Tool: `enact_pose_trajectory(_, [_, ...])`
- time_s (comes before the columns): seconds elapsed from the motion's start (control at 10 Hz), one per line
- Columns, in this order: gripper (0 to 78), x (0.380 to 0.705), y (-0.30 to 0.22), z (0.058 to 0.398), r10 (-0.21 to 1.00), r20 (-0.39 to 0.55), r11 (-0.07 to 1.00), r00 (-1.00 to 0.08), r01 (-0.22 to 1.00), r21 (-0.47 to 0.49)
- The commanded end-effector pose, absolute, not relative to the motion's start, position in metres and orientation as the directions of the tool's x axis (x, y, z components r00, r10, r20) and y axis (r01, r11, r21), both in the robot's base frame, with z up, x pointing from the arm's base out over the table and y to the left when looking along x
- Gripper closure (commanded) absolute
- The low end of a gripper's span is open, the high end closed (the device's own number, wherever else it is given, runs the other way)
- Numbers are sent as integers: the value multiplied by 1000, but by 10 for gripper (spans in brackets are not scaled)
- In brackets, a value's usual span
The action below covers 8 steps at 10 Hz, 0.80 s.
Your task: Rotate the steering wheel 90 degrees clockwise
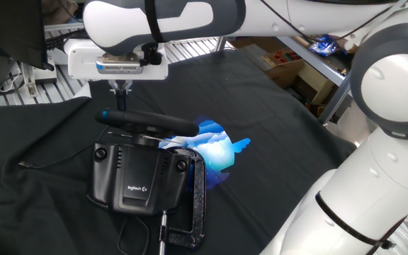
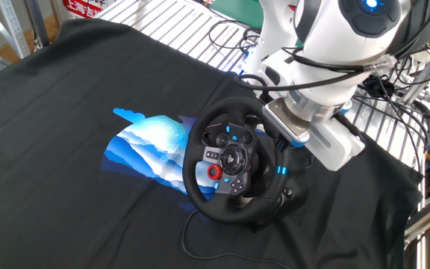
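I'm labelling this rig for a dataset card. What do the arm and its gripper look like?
The arm is glossy white with rounded shells and dark grey bands at the joints; in the other fixed view a blue light glows on one joint. Black cables run along it, strapped near the wrist. The gripper is a white boxy block with a small blue-edged label and short dark fingers.
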State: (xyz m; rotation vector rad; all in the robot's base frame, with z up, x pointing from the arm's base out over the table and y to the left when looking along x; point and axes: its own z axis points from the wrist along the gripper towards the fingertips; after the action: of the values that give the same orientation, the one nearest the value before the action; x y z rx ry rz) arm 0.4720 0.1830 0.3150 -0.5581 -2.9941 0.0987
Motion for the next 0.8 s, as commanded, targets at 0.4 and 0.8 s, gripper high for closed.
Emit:
enact_pose_trajectory(0.4, [761, 472, 186, 305, 404, 71, 914, -912, 400, -66])
enact_pose_trajectory(0.8, [761, 474, 189, 298, 439, 34, 898, -898, 437, -57])
